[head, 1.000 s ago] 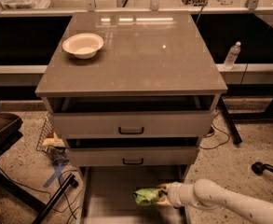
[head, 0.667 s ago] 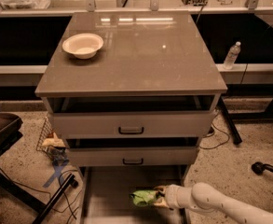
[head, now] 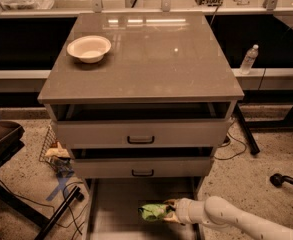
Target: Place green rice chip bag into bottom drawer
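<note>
Green rice chip bag [head: 152, 212] is being released from the end effector [head: 168, 212], bottom drawer [head: 116, 204] beneath it; an early, high release could have bounced it out.

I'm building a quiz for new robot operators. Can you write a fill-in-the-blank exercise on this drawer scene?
1. The gripper is releasing the green rice chip bag into the bottom drawer, which is pulled ____.
2. The only thing on the cabinet top is a cream ____.
3. Dark handles show on ____ drawer fronts.
Missing words: out; bowl; two.
</note>
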`<state>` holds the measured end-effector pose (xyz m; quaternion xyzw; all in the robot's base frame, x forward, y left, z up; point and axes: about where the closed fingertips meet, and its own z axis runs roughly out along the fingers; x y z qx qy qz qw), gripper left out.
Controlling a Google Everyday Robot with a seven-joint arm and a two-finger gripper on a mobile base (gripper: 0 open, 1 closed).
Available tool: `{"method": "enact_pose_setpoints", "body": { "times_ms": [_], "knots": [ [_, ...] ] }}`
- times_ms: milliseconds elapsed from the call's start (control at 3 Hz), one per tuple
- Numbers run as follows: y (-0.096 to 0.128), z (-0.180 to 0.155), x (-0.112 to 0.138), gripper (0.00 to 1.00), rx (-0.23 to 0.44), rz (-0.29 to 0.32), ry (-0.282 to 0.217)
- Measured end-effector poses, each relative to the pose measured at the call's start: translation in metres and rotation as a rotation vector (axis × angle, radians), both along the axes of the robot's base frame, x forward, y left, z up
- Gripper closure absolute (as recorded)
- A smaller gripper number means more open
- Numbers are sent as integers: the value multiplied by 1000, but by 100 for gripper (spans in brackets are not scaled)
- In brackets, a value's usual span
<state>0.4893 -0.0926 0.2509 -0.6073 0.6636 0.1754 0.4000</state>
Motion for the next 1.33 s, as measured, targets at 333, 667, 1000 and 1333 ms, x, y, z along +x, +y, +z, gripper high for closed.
{"method": "enact_pose_setpoints", "body": {
  "times_ms": [333, 667, 1000, 1333],
  "knots": [
    [2, 0, -1, 30, 1, 2, 1],
    [4, -1, -1, 5, 3, 4, 3],
    [5, -1, -2, 0, 5, 6, 4],
    [5, -1, -2, 0, 5, 6, 4]
  ]
}}
